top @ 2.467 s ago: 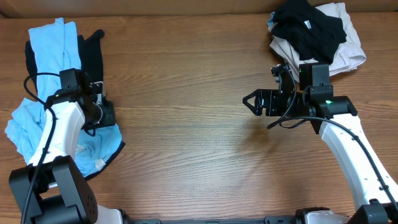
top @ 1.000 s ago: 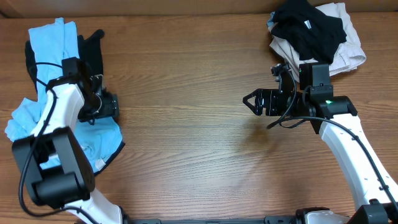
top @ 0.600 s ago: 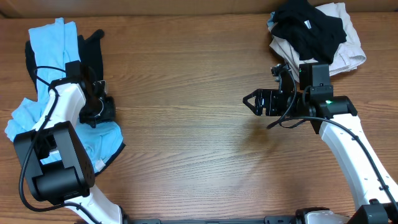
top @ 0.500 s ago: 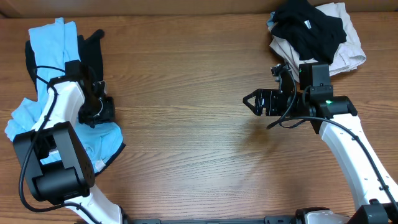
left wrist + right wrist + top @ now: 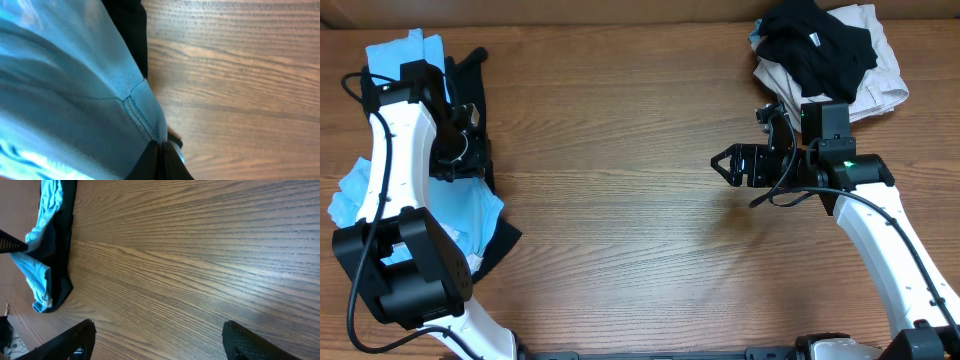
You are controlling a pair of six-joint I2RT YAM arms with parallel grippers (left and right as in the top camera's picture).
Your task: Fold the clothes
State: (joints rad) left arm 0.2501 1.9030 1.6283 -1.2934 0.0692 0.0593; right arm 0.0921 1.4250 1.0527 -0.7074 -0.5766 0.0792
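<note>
A brown wooden table (image 5: 620,150) with grain running from 9 to 3 o'clock fills nearly the whole overhead view. Along the 12 o'clock edge runs a narrow, paler tan strip (image 5: 620,10). Soft, even light leaves a faint sheen on the wood toward 5 o'clock.

In the overhead view the middle of the light blue T-shirt (image 5: 460,215) and part of the black shirt (image 5: 472,95) were covered by the left arm (image 5: 392,140), and the bundle of garments (image 5: 825,50) was cut off by the top edge. In the left wrist view the T-shirt was blurred and cropped, and the left gripper (image 5: 162,155) was cut by the bottom edge, as were the fingers (image 5: 252,342) of the right gripper (image 5: 159,325) in their own view.
</note>
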